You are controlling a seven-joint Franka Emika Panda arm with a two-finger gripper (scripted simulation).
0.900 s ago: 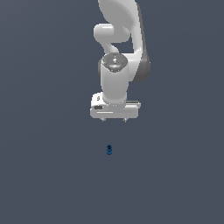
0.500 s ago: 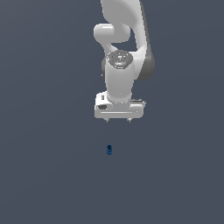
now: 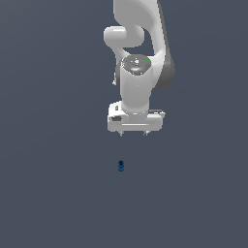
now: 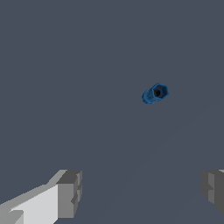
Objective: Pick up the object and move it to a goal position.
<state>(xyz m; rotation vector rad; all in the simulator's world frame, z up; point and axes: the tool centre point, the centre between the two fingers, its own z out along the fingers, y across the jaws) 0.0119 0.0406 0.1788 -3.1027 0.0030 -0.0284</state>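
So in the exterior view the tool (image 3: 133,133) hangs off the white arm (image 3: 140,58), pointing down, and the little dark-blue peg (image 3: 121,166) sits on the grey table (image 3: 48,184) below it and a touch toward the exterior view's left, well apart from the fingertips, nothing touching. It's tiny next to the tool, so I'd guess it weighs basically nothing and is rigid, more like a bolt than anything squishy. From here I can only see two short finger stubs, so the gap is hard to judge in this view. The wrist view settles it: the two grey pads (image 4: 70,192) are spread wide with bare table between them and nothing pinched. The peg shows up ahead of the fingers, not between them, seen nearly end-on with a knobby, hex-looking head and a dark hollow in it. My take is that something this small and round could easily roll or squirt out of a sloppy pinch, so I'd centre over it first and close across the slim shaft or the flats of the head, low and square.
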